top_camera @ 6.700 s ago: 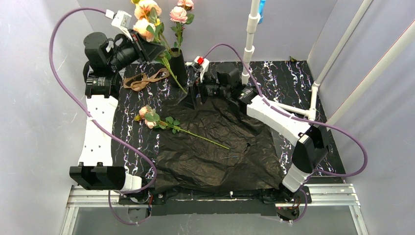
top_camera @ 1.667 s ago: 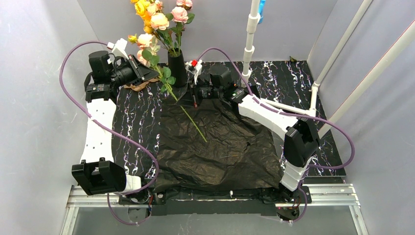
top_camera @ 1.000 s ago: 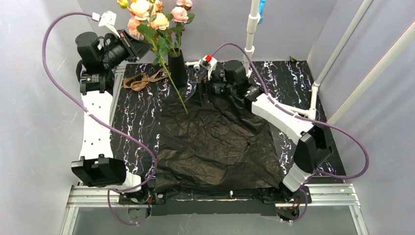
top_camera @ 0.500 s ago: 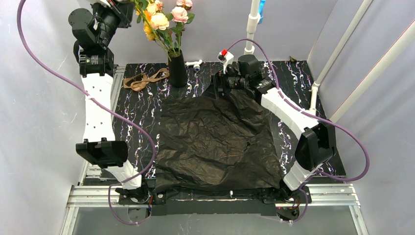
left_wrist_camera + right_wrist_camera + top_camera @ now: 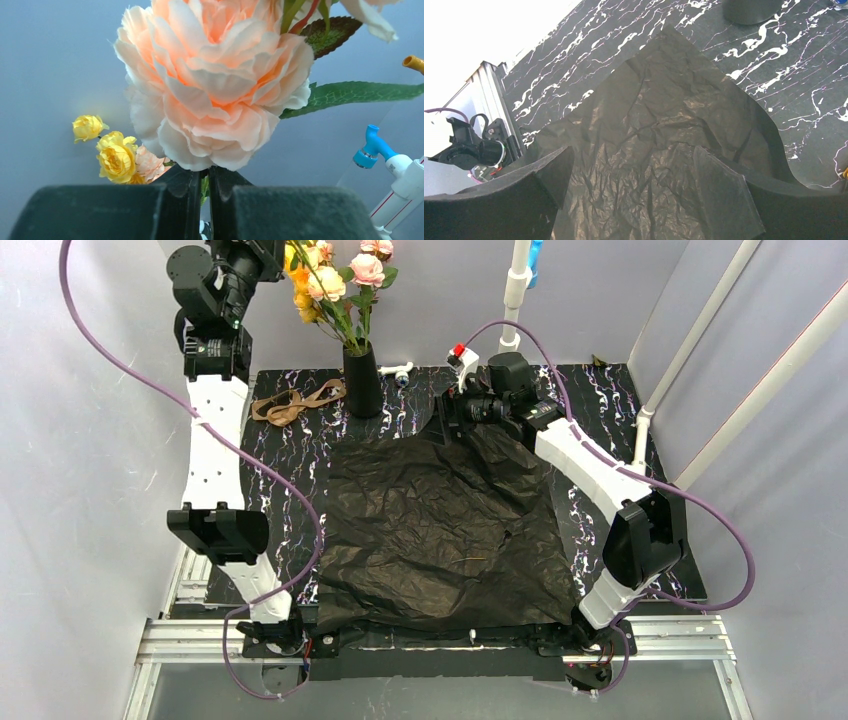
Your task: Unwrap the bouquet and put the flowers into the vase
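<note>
Overhead, the left gripper [image 5: 270, 254] is hanging high beside the flowers [image 5: 330, 282] in the vase [image 5: 362, 380]; only its wrist view is showing jaws pinching one stem. Right gripper [image 5: 634, 165] is hovering wide over wrapping paper [image 5: 649, 125].

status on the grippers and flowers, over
Left gripper shut on peach rose stem, high beside vase. Right gripper open over spread wrapping paper. Other flowers in vase. Nothing blocking.

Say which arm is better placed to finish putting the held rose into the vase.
Left: the left tool is shut on the peach rose's stem, high among the flowers above the vase. The right tool is open, low over the wrapping paper.
</note>
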`<move>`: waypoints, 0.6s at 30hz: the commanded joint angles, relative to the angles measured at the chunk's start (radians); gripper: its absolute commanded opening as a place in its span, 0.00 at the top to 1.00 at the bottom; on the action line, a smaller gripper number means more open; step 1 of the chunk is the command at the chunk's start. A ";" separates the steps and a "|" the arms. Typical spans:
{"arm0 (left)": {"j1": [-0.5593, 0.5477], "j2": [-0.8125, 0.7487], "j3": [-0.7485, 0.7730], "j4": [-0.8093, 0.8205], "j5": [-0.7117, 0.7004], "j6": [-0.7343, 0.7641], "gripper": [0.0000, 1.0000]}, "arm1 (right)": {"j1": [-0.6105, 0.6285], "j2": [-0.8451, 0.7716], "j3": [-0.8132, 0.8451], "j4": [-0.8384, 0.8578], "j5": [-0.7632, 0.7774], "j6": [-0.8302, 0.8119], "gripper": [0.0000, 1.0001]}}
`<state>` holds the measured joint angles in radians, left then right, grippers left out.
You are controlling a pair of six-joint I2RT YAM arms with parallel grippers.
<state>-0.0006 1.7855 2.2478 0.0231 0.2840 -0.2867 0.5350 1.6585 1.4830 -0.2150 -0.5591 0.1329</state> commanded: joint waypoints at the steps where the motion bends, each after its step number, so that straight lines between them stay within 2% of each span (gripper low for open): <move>1: -0.031 0.028 0.042 0.054 -0.028 0.027 1.00 | -0.013 0.008 0.051 0.011 -0.019 -0.012 0.01; 8: -0.049 0.089 0.040 0.066 -0.031 0.029 1.00 | -0.029 0.004 0.045 -0.004 -0.016 -0.019 0.02; 18: -0.075 0.105 -0.128 0.084 0.018 0.099 1.00 | -0.065 0.027 0.042 -0.006 -0.035 -0.019 0.02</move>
<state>-0.0654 1.9068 2.1700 0.0650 0.2775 -0.2310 0.4839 1.6650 1.4830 -0.2359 -0.5671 0.1253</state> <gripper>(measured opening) 0.031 0.983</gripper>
